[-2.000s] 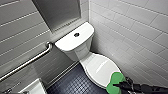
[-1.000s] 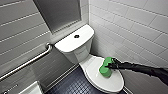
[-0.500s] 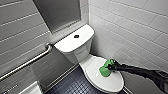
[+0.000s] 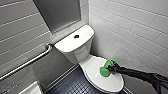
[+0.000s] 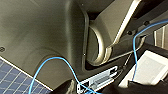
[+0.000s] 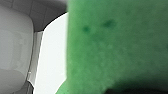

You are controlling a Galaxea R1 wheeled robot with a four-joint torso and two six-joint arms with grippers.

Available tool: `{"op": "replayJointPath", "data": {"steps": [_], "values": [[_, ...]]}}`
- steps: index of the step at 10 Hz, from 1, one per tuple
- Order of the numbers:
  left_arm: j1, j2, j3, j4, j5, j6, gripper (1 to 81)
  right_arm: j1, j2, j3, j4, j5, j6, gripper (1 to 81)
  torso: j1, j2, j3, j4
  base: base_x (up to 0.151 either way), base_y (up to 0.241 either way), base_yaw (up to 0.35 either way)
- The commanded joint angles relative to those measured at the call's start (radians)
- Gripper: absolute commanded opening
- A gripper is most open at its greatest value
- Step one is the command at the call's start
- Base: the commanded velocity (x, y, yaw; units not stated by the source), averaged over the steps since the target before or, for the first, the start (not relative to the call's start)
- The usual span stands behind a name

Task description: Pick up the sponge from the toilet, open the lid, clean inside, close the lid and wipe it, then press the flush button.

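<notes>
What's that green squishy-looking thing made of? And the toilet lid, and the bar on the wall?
The sponge looks like soft foam: bright green, matte, fuzzy up close. The lid seems hard plastic, maybe ceramic: smooth white, glossy with reflections. The bar looks like metal: silvery with a shine.

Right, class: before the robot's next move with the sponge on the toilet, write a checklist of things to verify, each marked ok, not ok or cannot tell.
1. Sponge in the right gripper: ok.
2. Lid shut, ready for wiping: ok.
3. Sponge pressed flat against the lid: cannot tell.
4. Flush button uncovered on the tank top: ok.
5. Whole lid surface wiped: cannot tell.
</notes>
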Motion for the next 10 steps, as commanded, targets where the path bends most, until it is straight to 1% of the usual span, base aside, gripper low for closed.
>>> {"op": "replayJointPath", "data": {"steps": [1, 3, 6, 10], "values": [[0.016, -0.019, 0.016, -0.004, 0.093, 0.006, 81.1, -0.090, -0.187, 0.269, 0.000, 0.004, 0.033, 1.0, 0.000, 0.000, 0.000, 0.000, 0.000, 0.000, 0.000], [0.015, -0.019, 0.019, -0.004, 0.093, 0.006, 81.1, -0.190, -0.297, 0.415, 0.000, 0.115, 0.036, 1.0, 0.000, 0.000, 0.000, 0.000, 0.000, 0.000, 0.000], [0.015, -0.015, 0.025, -0.004, 0.093, 0.006, 81.1, -0.275, -0.425, 0.548, -0.001, 0.174, 0.038, 1.0, 0.000, 0.000, 0.000, 0.000, 0.000, 0.000, 0.000], [0.015, -0.018, 0.031, -0.003, 0.094, 0.006, 81.1, -0.456, -0.597, 0.685, -0.006, 0.314, 0.036, 1.0, 0.000, 0.000, 0.000, 0.000, 0.000, 0.000, 0.000]]}}
